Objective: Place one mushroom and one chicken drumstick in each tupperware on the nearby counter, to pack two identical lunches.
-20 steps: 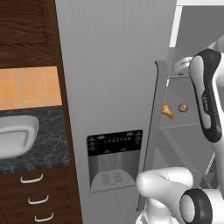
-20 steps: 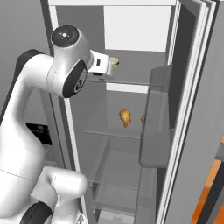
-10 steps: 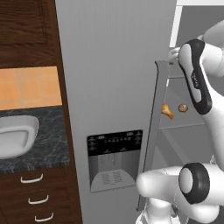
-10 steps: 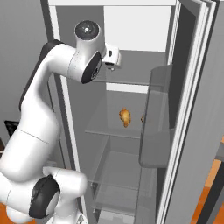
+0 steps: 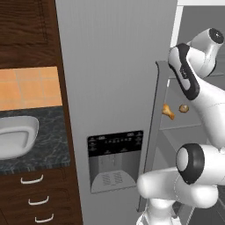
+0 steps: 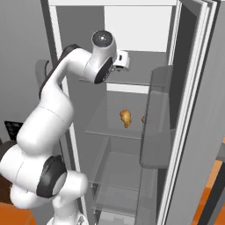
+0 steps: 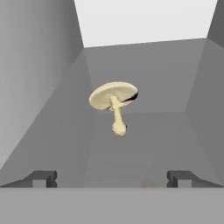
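1. Up high, the white arm (image 6: 66, 105) reaches into the open fridge (image 6: 132, 44); its hand (image 7: 111, 178) points at the upper shelf (image 7: 131, 148), wrist camera box just past the top joint in the right base view.
2. Hand is released: the two dark fingertips (image 7: 41, 178) stand wide apart, nothing between them.
3. Hand view: a mushroom (image 7: 114, 103) sits on the grey upper shelf ahead of the fingertips, well apart from them, cap tilted toward the camera, stem pointing down-frame.
4. Right base view: a chicken drumstick (image 6: 125, 117) lies on the glass shelf (image 6: 105, 132) one level below the arm's top joint; a small brownish item just beside it is mostly hidden by the door bin, cannot tell what.
5. Left base view: the same chicken drumstick (image 5: 168, 110) plus a second drumstick (image 5: 183, 108) near it, both past the door edge.
6. Left base view adds the bench (image 5: 48, 145) at left with one tupperware (image 5: 15, 136) on it, well apart from the fridge, and the dispenser panel (image 5: 115, 160) on the shut door.
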Controlling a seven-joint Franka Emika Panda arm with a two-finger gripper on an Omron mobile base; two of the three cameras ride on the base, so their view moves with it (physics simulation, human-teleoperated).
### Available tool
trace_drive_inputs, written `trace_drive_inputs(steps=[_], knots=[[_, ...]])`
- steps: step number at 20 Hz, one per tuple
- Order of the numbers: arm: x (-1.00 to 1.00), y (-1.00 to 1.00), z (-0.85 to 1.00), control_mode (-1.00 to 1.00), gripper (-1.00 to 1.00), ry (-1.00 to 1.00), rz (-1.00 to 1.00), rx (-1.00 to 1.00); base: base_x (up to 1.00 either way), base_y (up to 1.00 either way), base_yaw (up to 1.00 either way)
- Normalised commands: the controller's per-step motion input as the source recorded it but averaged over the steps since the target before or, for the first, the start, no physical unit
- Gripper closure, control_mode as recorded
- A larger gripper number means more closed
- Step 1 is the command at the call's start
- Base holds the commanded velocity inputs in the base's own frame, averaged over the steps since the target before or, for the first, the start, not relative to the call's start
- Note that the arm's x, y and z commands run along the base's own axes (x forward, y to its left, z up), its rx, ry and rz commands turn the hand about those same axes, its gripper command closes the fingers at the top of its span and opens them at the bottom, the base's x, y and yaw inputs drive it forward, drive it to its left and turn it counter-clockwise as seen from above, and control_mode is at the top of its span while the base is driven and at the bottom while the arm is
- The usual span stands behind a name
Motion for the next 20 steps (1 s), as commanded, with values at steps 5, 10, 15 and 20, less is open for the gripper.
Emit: trace_drive_inputs(steps=[5, 10, 15, 20], knots=[[0.82, -0.06, -0.07, -1.00, -1.00, 0.05, 0.04, 0.00, 0.00, 0.00, 0.00], [0.78, -0.18, -0.19, -1.00, -1.00, 0.09, 0.10, 0.02, 0.00, 0.00, 0.00], [0.72, -0.21, -0.09, -1.00, -1.00, 0.08, 0.09, 0.02, 0.00, 0.00, 0.00], [0.05, 0.17, -0.21, -1.00, 1.00, 0.00, 0.01, -0.02, 0.00, 0.00, 0.00]])
